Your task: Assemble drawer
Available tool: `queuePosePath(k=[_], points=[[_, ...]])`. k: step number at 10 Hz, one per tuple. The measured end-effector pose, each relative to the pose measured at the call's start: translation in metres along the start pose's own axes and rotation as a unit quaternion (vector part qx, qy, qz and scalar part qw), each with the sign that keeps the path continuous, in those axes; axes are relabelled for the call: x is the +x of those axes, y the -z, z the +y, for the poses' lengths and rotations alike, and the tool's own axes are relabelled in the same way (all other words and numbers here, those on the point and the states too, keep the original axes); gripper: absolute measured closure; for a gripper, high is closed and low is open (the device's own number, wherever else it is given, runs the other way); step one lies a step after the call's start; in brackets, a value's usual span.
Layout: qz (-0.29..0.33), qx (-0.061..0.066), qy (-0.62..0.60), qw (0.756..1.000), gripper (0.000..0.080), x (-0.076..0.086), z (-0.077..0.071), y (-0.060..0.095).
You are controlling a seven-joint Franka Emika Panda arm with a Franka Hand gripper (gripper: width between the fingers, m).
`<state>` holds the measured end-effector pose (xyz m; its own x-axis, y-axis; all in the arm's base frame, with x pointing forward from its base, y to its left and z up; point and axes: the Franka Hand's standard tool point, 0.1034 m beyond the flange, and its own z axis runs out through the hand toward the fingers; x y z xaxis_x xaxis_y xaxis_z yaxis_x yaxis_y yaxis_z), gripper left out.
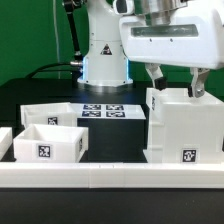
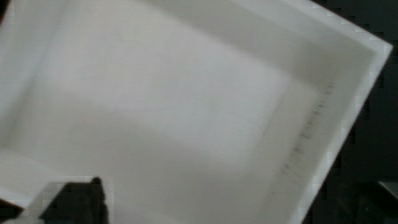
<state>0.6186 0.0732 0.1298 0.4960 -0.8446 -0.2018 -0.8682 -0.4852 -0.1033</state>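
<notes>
The drawer's large white case (image 1: 185, 128) stands upright at the exterior view's right, a square tag low on its front. My gripper (image 1: 176, 88) hangs right over its top with the fingers (image 1: 154, 76) spread wide, the tips about level with the case's top edge. In the wrist view the case (image 2: 178, 100) fills nearly the whole picture, and one dark finger (image 2: 71, 203) shows at the edge. Nothing is held between the jaws. Two small open-topped trays sit at the left: one in front (image 1: 48, 146) with a tag, one behind it (image 1: 48, 115).
The marker board (image 1: 104, 110) lies flat in front of the robot's base (image 1: 104, 55). The long low white border wall (image 1: 110, 177) runs along the near edge. Another white piece (image 1: 4, 140) is cut off at the far left.
</notes>
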Motion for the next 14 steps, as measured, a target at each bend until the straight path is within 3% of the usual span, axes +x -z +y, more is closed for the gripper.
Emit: queuePosePath(k=[1,3,5,8,10,14], points=[[0.001,-0.003,0.076,0.997,0.0150,0.001,0.002,-0.001],[0.016,-0.031,0.287,0.957,0.0150,0.010,0.013,-0.003],[0.020,-0.032,0.405,0.913,0.0150,0.017,0.017,0.001],[0.016,-0.034,0.471,0.881,0.0150,0.019,0.019,0.002],[0.027,-0.036,0.490,0.870,0.0150,0.042,0.042,0.016],[0.032,-0.052,0.478,0.876,0.0150,0.072,0.095,0.001]])
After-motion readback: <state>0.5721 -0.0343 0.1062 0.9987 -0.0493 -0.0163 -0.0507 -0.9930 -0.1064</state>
